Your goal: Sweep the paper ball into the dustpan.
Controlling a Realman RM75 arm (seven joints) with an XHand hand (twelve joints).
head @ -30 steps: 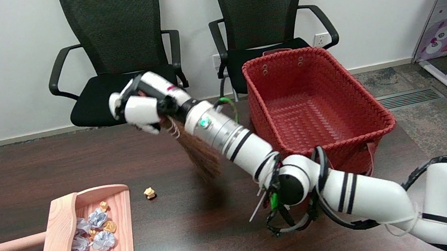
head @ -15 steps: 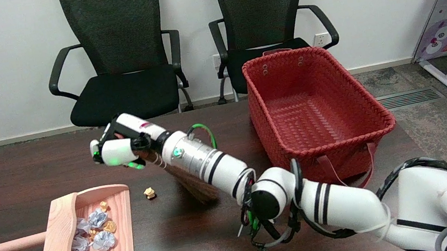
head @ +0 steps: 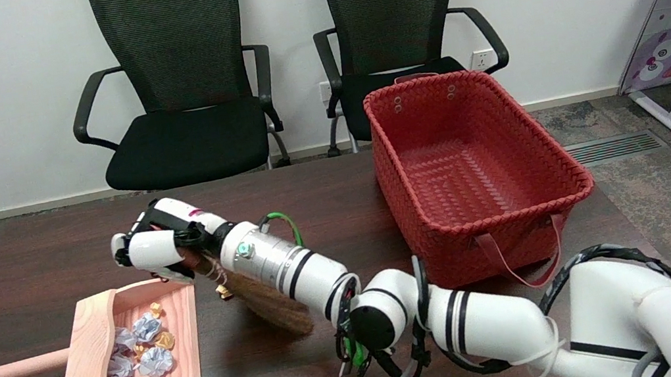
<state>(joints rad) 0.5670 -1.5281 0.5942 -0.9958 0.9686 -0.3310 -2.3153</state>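
My right hand (head: 153,248) grips the handle of a small brown straw broom (head: 274,309) just above the far right corner of the wooden dustpan (head: 91,358). The bristles trail down to the right under my forearm and rest on the dark table (head: 27,261). A small tan paper ball (head: 224,291) lies on the table right beside the bristles, a short way right of the dustpan's open mouth and partly hidden by the broom. Several crumpled grey and tan paper balls (head: 147,343) lie inside the dustpan, whose round handle sticks out to the left.
A large red woven basket (head: 542,144) stands on the table's right side, behind my arm. Two black office chairs (head: 175,93) are pushed up to the far edge. Loose cables hang at my elbow (head: 375,342).
My right hand has come down and to the left with the broom, from high above the table's middle to just over the dustpan's corner. The bristles now pass in front of the tan paper ball.
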